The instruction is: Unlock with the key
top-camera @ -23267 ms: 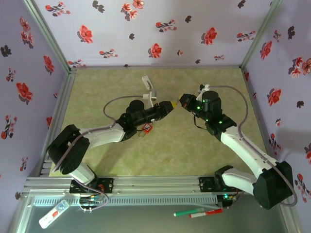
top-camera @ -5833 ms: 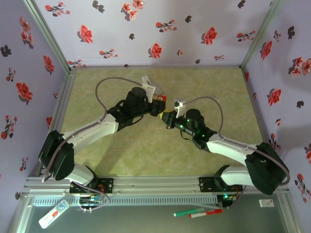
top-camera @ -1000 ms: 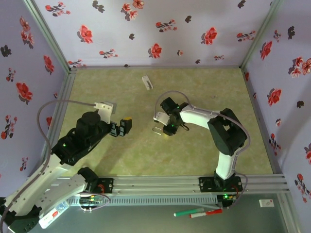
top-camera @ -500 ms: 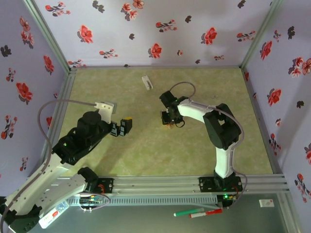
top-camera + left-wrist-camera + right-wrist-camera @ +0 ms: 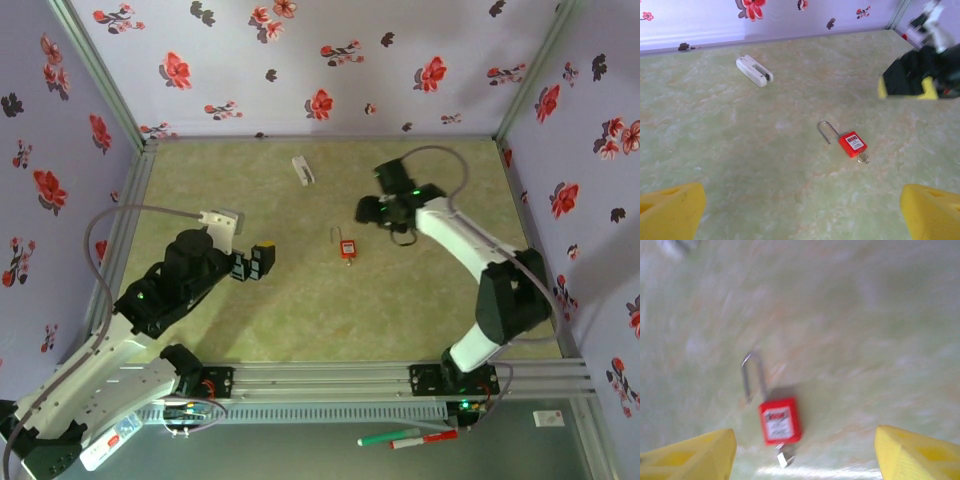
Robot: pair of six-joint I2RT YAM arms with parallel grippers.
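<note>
Right pincer (image 5: 372, 212) and left pincer (image 5: 258, 262) gape empty. Our red padlock (image 5: 347, 249) lies flat, key (image 5: 863, 159) in its base, open shackle (image 5: 825, 131) toward the far wall (image 5: 320, 60).

The padlock (image 5: 852, 144) is red, the table (image 5: 740, 155) mottled green, the fingers (image 5: 671, 210) yellow.

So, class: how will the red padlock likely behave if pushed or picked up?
The padlock lies flat, so it would probably slide, not roll. Its open shackle looks like stiff metal but may swivel when lifted. Its key might snag.
</note>
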